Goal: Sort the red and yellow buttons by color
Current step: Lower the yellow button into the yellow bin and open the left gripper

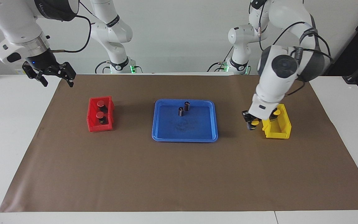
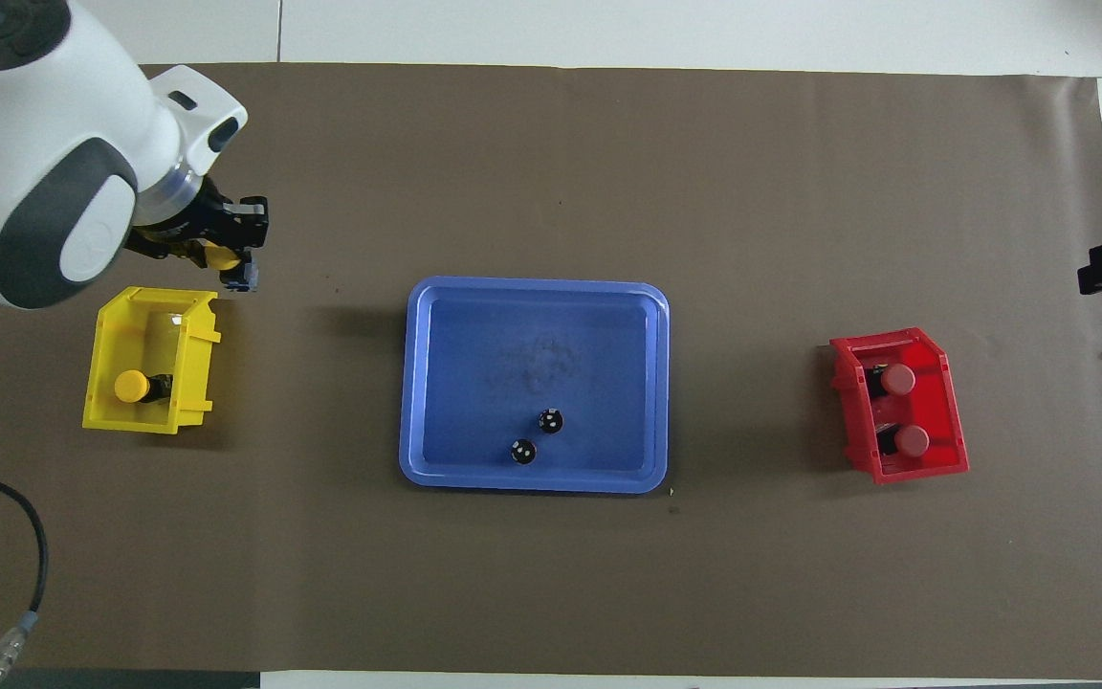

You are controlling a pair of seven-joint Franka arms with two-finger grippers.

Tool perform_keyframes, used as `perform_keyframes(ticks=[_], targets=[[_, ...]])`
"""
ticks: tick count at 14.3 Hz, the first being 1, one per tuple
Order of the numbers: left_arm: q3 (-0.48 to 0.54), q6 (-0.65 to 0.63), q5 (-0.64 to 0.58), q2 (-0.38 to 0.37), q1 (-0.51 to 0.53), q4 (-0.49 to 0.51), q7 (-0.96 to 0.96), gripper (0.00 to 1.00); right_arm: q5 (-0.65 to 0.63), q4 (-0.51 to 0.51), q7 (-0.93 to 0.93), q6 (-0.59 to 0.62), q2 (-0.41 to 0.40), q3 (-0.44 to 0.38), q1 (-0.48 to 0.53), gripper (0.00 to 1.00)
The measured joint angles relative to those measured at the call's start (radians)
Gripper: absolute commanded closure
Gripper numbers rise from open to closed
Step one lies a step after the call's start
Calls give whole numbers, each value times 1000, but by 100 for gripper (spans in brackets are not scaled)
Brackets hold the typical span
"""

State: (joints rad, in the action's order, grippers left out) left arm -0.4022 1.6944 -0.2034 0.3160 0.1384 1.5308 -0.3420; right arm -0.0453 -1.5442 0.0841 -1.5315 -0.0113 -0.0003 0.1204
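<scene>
My left gripper [image 1: 253, 123] is shut on a yellow button [image 1: 254, 123] and holds it in the air just beside the yellow bin [image 1: 278, 133], on the bin's tray side; it also shows in the overhead view [image 2: 218, 255]. A second yellow button [image 2: 130, 385] stands in the yellow bin [image 2: 98, 344]. Two red buttons [image 1: 100, 103] [image 1: 99, 115] stand in the red bin [image 1: 99, 127]. My right gripper [image 1: 50, 74] is open and empty, raised over the mat's edge at the right arm's end of the table.
A blue tray [image 1: 185, 130] lies mid-table between the two bins, with two small dark cylinders [image 1: 187, 106] [image 1: 181, 111] standing in it on the side nearer the robots. A brown mat [image 1: 179, 174] covers the table.
</scene>
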Motion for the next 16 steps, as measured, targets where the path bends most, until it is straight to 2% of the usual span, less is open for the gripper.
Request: perform_keyframes(ticks=[2, 5, 9, 13, 16], targets=[[114, 36, 44, -3, 1, 17, 145, 98, 0, 0, 0, 3, 0, -21, -13, 0], [202, 102, 86, -24, 2, 75, 259, 98, 0, 0, 0, 31, 0, -22, -24, 0], [218, 174, 92, -92, -2, 235, 309, 99, 0, 0, 0, 38, 0, -23, -27, 0], [230, 202, 101, -141, -2, 325, 339, 99, 0, 0, 0, 38, 2, -22, -27, 0], [238, 279, 108, -164, -2, 390, 344, 98, 0, 0, 0, 38, 2, -32, -37, 0]])
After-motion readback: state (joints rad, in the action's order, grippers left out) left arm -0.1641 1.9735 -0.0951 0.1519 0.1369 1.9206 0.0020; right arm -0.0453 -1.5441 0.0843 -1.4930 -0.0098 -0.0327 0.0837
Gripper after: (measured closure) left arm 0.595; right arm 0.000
